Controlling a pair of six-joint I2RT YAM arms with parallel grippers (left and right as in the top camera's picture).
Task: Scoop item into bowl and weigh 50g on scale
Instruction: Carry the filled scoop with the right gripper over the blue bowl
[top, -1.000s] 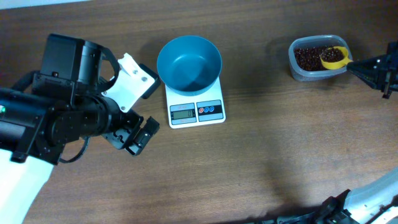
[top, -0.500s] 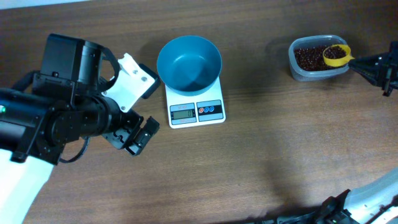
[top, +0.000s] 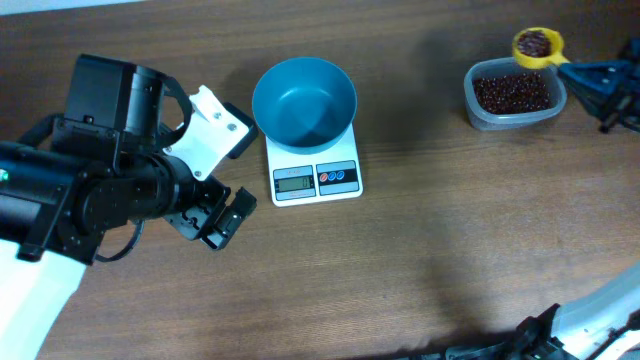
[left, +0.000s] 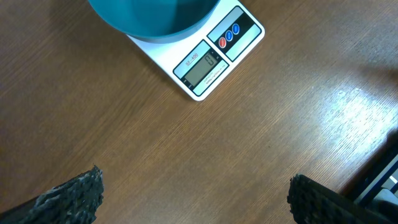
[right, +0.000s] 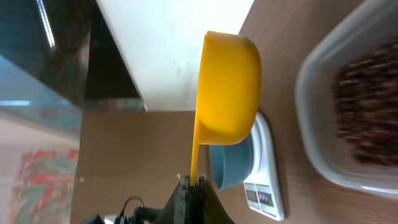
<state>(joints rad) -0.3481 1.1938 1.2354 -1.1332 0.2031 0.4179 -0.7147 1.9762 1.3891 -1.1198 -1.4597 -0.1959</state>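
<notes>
The teal bowl (top: 304, 100) sits empty on the white scale (top: 315, 178) at centre left; both also show in the left wrist view, bowl (left: 152, 15) and scale (left: 208, 59). Red-brown beans (top: 510, 91) fill a clear tub (top: 514, 118) at the far right. My right gripper (top: 577, 72) is shut on the handle of a yellow scoop (top: 537, 46), which holds beans and is raised just behind the tub. In the right wrist view the scoop (right: 227, 87) shows left of the tub (right: 348, 112), held by the gripper (right: 194, 185). My left gripper (top: 222, 217) is open and empty left of the scale.
The left arm's black body and white mount (top: 205, 132) stand close to the left of the bowl. Bare brown tabletop (top: 440, 240) lies between the scale and the tub.
My right gripper has lifted the yellow scoop out of the tub and moved it back, now loaded with beans. The left arm has not moved.
</notes>
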